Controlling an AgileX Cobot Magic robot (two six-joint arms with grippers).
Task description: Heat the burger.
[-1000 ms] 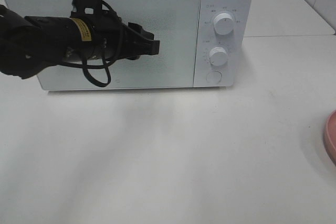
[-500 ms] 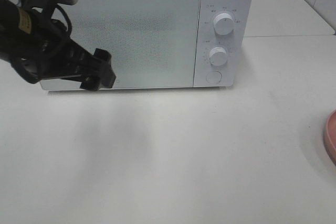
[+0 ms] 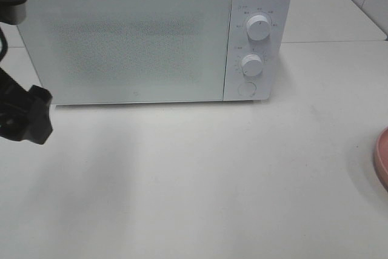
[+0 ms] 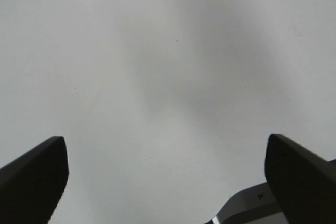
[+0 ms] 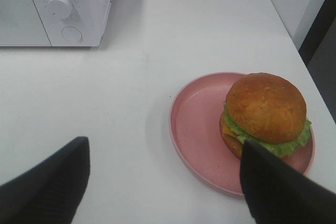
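Note:
The burger point(image 5: 265, 111) sits on the right half of a pink plate point(image 5: 197, 129), upright, with lettuce showing under its brown bun. My right gripper point(image 5: 164, 148) hovers open above the table, just short of the plate, with nothing between its fingers. In the exterior high view only the plate's rim point(image 3: 382, 159) shows at the right edge; the burger and the right arm are out of that view. My left gripper point(image 4: 165, 150) is open and empty over bare table. The left arm point(image 3: 24, 113) is at the far left, beside the microwave's lower left corner.
A white microwave point(image 3: 133, 40) stands at the back of the table with its door shut. Its panel on the right carries two knobs point(image 3: 259, 27) and a round button point(image 3: 246, 88). The microwave point(image 5: 31, 9) also shows in the right wrist view.
The left arm has drawn back from in front of the microwave door to the far left edge, and its jaws have spread apart. The door stays shut.

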